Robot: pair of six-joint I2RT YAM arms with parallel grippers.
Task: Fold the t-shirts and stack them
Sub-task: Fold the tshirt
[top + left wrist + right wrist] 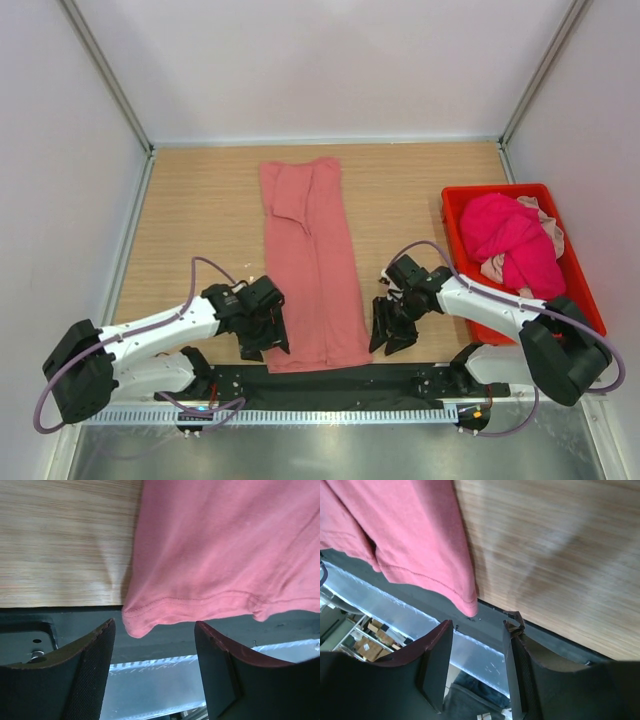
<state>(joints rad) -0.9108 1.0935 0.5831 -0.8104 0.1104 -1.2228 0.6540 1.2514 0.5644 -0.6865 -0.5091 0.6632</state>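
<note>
Folding is the step in hand: the salmon shirt [308, 265] lies in a long strip down the middle of the table [200, 220], its near hem hanging over the front edge. At the hem's two corners hover the left gripper [266, 340] and the right gripper [392, 325], jaws apart, nothing held. The next move likely calls for pinching both corners and carrying the hem evenly toward the far end. The magenta shirt [510, 240] and pale shirt [549, 228] wait in the bin [455, 205]. No writing or brand can be read.

The long salmon-pink cloth t-shirt [310, 270] looks soft and matt; the pale wood-grain tabletop [200, 220] is smooth; the red rectangular plastic bin [480, 192] at right is slightly glossy.
</note>
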